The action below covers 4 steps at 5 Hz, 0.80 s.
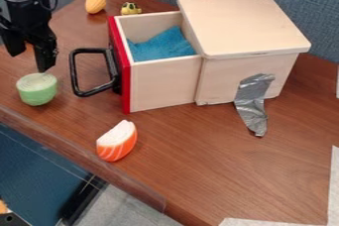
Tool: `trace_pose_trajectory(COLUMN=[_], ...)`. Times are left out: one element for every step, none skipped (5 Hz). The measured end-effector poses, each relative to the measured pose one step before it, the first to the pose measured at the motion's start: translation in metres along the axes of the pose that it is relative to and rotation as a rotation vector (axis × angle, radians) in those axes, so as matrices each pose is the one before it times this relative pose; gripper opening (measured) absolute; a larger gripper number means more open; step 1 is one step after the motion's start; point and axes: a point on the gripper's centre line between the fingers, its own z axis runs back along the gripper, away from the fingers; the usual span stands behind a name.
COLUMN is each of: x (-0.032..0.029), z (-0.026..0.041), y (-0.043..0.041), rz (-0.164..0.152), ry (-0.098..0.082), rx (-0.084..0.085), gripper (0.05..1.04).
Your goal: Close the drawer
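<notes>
We see the drawer pulled well out of the left side of the wooden box, its red front facing left and its black handle sticking out from that front. A blue cloth lies inside the drawer.

The gripper hangs at the upper left, pointing down, to the left of the handle and apart from it. Its fingers are spread, with nothing between them. One fingertip is right over the green toy; we cannot tell whether the two touch. The green toy stands on the tabletop, left of the handle.

In front of the drawer, nearer to us, we see an orange-and-white wedge. Behind the drawer are a ridged yellow toy and, to its right, a small yellow toy with eyes. Silver tape runs from the near side of the box down onto the tabletop. Pale paper lies at the lower right, and a blue-grey partition stands behind everything.
</notes>
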Motion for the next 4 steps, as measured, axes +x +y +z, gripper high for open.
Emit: trace_pose_trajectory(x=[-0.00105, 0.00115, 0.00027, 0.00724], z=[-0.00187, 0.00059, -0.00383, -0.00103], y=[-0.00373, -0.00297, -0.00467, -0.00473], rz=[0.0133, 0.0236, 0.0108, 0.0149], ry=[0.0083, -0.0027, 0.0192, -0.0014], rx=[-0.0239, -0.0183, -0.0212, -0.0144], gripper=[1.001, 1.001, 1.001, 1.001])
